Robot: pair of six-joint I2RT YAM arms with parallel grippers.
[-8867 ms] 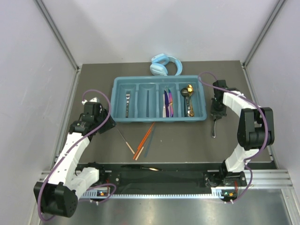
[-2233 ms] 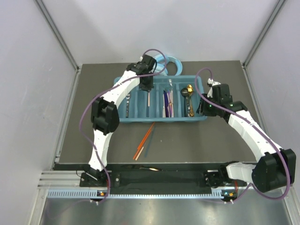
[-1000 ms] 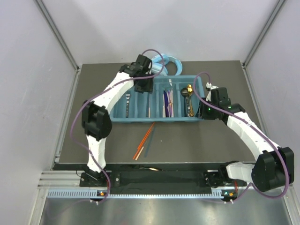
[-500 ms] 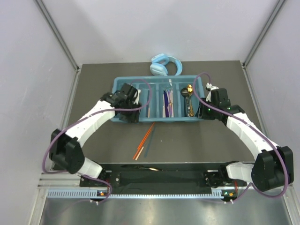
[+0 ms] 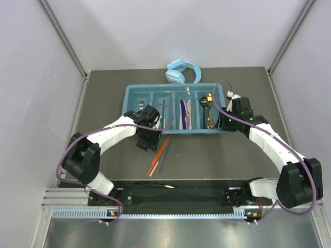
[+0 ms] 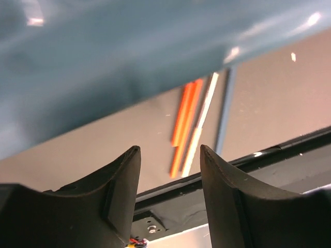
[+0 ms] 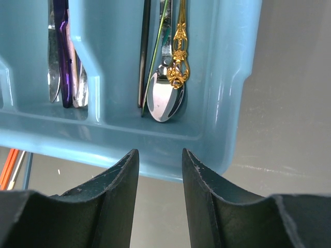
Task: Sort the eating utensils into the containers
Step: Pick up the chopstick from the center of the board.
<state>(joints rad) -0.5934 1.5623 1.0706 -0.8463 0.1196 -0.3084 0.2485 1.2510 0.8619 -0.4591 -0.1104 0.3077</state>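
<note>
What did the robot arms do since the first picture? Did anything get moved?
The left pincer carried a thin stick from the table into the tray, let go, and pulled back toward the orange chopsticks. The right pincer brought a dark utensil into the rightmost compartment and released it. The tray, headphones and orange chopsticks stayed put.

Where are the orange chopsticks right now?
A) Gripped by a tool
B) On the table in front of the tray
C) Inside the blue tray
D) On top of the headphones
B: the chopsticks lie on the dark table, just on the near side of the tray, outside all its compartments.
</note>
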